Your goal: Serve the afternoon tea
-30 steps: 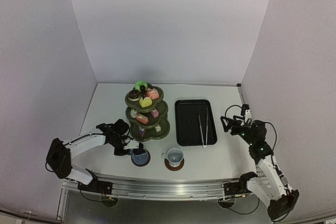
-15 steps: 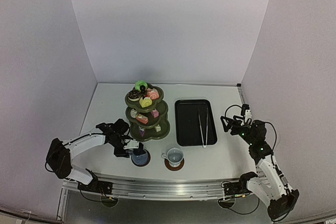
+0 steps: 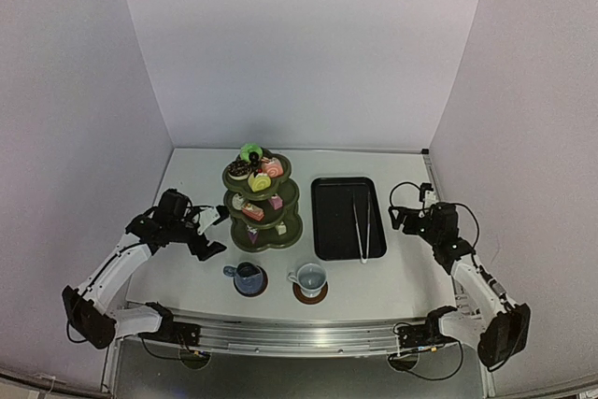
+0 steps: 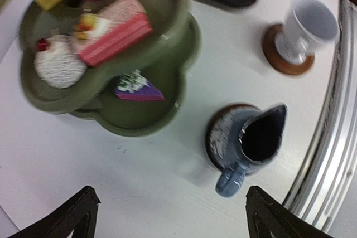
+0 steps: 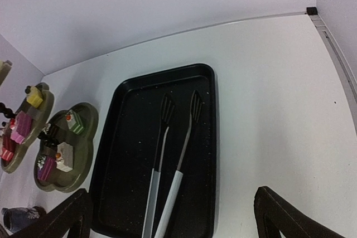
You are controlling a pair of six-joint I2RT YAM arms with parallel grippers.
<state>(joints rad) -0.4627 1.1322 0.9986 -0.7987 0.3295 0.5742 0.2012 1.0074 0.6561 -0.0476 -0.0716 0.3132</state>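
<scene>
The olive-green three-tier stand (image 3: 262,205), laden with small cakes (image 4: 114,32), sits just left of the black tray (image 3: 327,231), which holds the metal tongs (image 3: 362,223). Nearer the arms, the dark-blue cup (image 3: 248,276) and the white cup (image 3: 310,277) each stand on a brown saucer (image 4: 281,65). The left gripper (image 3: 213,234) hangs beside the stand, fingers spread and empty. The right gripper (image 3: 399,220), likewise spread, hovers right of the tray.

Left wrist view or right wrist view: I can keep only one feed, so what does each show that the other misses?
Only the left wrist view shows the white cup on its brown saucer. Only the right wrist view shows the metal tongs, lying in the black tray. Both show the olive-green stand with cakes and the dark-blue cup. The right view catches only a sliver of that cup, the left only a corner of the tray.
</scene>
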